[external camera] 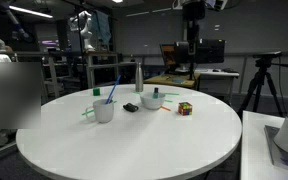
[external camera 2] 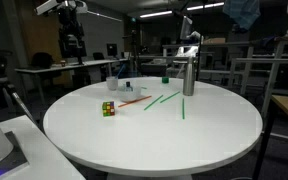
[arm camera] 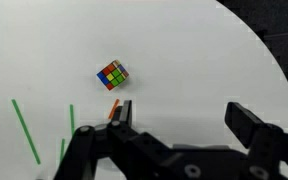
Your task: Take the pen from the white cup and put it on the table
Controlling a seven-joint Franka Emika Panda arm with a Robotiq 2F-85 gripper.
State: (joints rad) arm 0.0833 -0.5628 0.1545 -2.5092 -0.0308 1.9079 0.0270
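A plain white cup [external camera: 104,111] stands on the round white table [external camera: 134,140], with a light-blue stick leaning out of it. I cannot make out a black pen in any view. A squatter white cup [external camera: 152,100] with teal things on top stands further back. In the wrist view my gripper [arm camera: 184,118] is open and empty, high above the table [arm camera: 184,50], and neither cup shows there. My arm [external camera: 191,18] hangs high above the far side of the table; it also shows in an exterior view [external camera 2: 70,22].
A Rubik's cube [arm camera: 112,74] lies near an orange stick [arm camera: 113,108] and green sticks [arm camera: 24,130]. A metal bottle [external camera 2: 188,75] stands at the back. A small black object [external camera: 131,106] lies between the cups. Desks and tripods surround the table.
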